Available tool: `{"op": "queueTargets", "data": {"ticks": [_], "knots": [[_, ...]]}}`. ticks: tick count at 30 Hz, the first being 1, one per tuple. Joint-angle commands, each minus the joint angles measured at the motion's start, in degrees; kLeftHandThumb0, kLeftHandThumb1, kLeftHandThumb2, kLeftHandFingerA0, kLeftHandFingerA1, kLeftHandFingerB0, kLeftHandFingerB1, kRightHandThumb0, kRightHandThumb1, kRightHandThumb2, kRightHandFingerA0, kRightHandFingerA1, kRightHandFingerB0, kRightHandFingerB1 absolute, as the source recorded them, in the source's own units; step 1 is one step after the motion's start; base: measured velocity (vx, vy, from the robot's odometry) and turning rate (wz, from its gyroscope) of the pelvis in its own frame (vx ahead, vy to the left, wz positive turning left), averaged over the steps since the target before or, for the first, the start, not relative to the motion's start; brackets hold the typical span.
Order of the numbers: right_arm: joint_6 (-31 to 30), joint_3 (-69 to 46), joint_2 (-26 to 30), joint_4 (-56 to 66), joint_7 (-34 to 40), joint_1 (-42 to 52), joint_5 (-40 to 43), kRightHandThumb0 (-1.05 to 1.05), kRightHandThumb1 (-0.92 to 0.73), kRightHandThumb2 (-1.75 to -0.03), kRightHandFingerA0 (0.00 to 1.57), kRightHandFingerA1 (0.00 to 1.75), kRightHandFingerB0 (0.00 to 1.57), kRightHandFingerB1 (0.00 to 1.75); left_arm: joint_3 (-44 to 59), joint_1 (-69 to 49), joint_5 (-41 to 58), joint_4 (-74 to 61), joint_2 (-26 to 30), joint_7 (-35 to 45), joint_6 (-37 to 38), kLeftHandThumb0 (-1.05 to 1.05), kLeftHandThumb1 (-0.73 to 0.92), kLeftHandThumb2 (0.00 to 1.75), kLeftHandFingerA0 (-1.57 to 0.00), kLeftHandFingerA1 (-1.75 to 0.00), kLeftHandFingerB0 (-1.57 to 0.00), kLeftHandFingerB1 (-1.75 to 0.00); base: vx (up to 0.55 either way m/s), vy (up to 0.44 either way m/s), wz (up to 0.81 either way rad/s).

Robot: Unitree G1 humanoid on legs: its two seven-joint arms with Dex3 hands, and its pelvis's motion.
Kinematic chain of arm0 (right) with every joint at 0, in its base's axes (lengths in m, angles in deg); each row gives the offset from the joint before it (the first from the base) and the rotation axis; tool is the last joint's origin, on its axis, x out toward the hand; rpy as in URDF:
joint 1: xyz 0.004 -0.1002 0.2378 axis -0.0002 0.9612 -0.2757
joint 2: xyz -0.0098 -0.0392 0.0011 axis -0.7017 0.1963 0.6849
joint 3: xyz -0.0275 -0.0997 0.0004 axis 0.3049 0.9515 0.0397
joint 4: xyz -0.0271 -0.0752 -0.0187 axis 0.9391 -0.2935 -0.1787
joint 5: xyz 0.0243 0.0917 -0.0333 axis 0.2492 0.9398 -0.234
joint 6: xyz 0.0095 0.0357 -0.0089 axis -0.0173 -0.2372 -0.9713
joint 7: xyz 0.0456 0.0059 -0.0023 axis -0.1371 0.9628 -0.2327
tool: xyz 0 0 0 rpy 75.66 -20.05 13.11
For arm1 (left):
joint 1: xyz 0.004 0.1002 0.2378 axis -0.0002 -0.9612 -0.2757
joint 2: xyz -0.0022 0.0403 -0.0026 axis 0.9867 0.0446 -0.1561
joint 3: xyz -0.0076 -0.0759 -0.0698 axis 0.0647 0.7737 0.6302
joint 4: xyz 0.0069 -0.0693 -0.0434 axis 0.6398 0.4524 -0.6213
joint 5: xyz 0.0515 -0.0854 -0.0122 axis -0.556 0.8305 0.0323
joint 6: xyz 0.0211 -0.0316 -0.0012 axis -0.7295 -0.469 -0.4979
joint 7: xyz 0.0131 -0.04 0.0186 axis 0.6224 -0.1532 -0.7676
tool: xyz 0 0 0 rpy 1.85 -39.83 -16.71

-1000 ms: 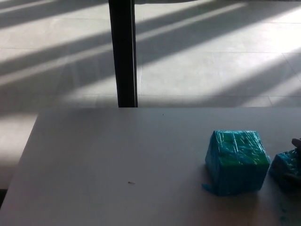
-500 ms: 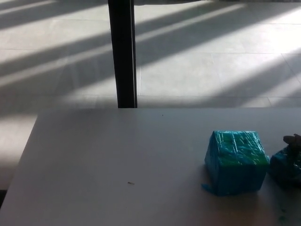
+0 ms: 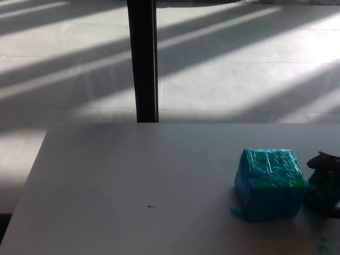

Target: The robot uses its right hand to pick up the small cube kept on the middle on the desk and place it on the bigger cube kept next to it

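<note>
Right hand (image 3: pixel 325 169) over small cube (image 3: pixel 319 192) beside unlabelled bigger cube (image 3: pixel 270 183)

only the right hand (image 3: pixel 325 178) shows, a dark shape at the far right edge of the head view, low over the table. it is cut off by the picture's edge and in shadow, so its grip cannot be made out. the left hand is out of view.
</note>
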Motion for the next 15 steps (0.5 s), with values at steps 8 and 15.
{"op": "queueTargets", "data": {"ticks": [8, 15], "knots": [[6.04, -1.2, 2.22, -5.32, 0.28, 1.13, -1.84, -0.26, -0.73, -0.77, 0.76, 1.67, 0.68, 1.33, 1.13, -1.75, 1.69, -0.17, 1.1, 0.87, -0.25, -0.73, 0.79, 0.63, -0.4, -0.6, -0.4, -0.46, 0.0, 0.0, 0.0], [7.57, -2.85, 3.11, -3.93, 1.31, -0.13, -1.75, -0.22, -0.68, -0.89, 0.79, 1.67, 0.72, 1.43, 1.04, -1.61, 1.65, -0.15, 1.06, -0.02, -0.48, -0.73, 0.78, 0.63, -0.45, -0.63, -0.45, -0.48, 0.0, 0.0, 0.0]]}}
